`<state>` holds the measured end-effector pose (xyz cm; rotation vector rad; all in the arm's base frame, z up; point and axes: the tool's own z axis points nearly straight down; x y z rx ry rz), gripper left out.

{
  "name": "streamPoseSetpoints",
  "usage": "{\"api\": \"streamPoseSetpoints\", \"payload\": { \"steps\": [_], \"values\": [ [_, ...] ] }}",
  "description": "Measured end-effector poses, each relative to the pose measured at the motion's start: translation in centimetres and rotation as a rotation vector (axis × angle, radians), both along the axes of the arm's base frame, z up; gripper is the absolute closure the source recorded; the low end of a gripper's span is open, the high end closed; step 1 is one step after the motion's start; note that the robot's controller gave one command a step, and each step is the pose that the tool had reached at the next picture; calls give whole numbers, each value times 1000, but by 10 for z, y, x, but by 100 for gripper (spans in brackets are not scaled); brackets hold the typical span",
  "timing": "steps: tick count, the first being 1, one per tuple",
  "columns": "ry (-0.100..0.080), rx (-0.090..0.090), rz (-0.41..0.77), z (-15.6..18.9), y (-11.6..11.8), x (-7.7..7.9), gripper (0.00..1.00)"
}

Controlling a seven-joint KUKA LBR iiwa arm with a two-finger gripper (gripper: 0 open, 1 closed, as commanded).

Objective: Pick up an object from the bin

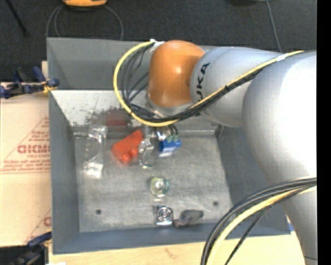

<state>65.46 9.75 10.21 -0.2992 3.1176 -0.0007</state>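
Cannot see right wall of grey metal bin [60, 164] behind bulky silver arm [265, 93], cut off at right edge. Can make out only part of small blue block [170, 143] below orange domed wrist cover [174, 73]. Cannot identify blurred dark lump [190, 216] by front wall.

**One Brand Name on the Arm**

And here it is, one word to read: the KUKA lettering [202, 82], dark capitals on the pale grey shell of the arm [237, 87], just beside its orange cover [174, 73] (the letters stand turned on their side, running up and down the casing).
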Motion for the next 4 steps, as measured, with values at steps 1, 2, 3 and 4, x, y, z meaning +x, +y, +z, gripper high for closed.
{"api": "streamPoseSetpoints", "payload": {
  "steps": [1, 2, 3, 4],
  "values": [
    [1, -1, 110, -1, -4, 0, 0],
    [0, 4, 6, -28, -4, -4, 0],
    [2, 3, 6, -26, -4, -2, 0],
    [-3, 4, 4, -24, -4, 0, 100]
  ]
}}
